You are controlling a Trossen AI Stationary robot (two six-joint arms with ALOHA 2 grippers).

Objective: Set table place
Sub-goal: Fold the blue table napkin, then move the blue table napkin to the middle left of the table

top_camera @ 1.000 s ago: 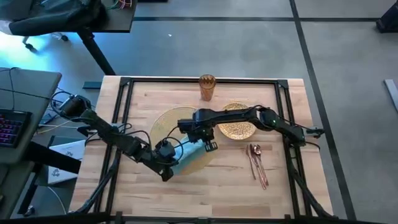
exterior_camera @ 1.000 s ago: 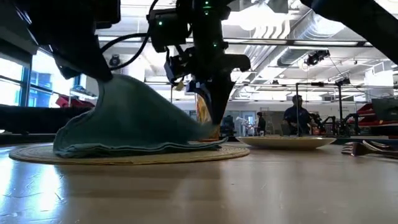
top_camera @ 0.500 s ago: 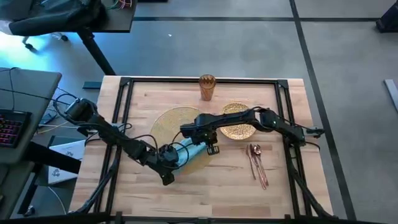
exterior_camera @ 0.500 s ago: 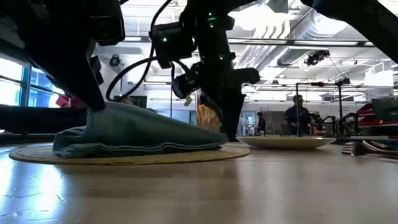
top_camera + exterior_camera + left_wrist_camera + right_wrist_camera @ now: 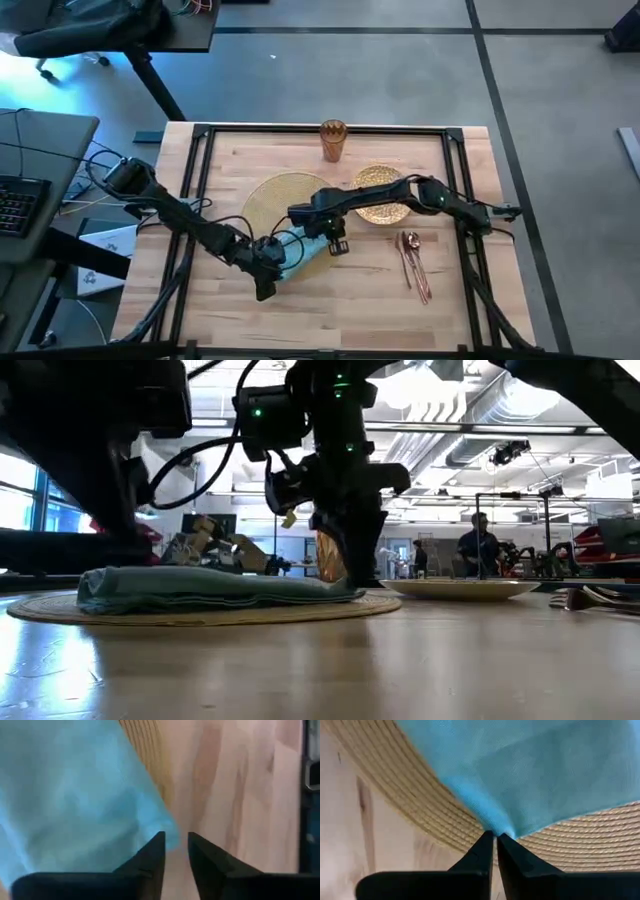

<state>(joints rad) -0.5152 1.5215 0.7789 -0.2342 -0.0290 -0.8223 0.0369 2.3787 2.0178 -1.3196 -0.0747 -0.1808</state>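
The folded teal cloth napkin (image 5: 303, 250) is laid flat on the near edge of the large round pale-gold woven placemat (image 5: 278, 197), which sits at the middle of the light-wood butcher-block table (image 5: 350, 300) with its black metal rail frame. One corner of the napkin is pinched between the pressed-together fingers of the right gripper (image 5: 494, 838), just above the placemat's rim. The left gripper (image 5: 175, 841) is held low at the napkin's opposite corner, over the table just off the placemat; its fingers are slightly parted, and nothing is clamped between them. Just beside the placemat, on the right, a smaller glittery gold plate (image 5: 383, 206) is seen. Nearer the front, copper and silver cutlery (image 5: 413, 262) is laid together. An amber cup (image 5: 333, 140) stands at the far edge.
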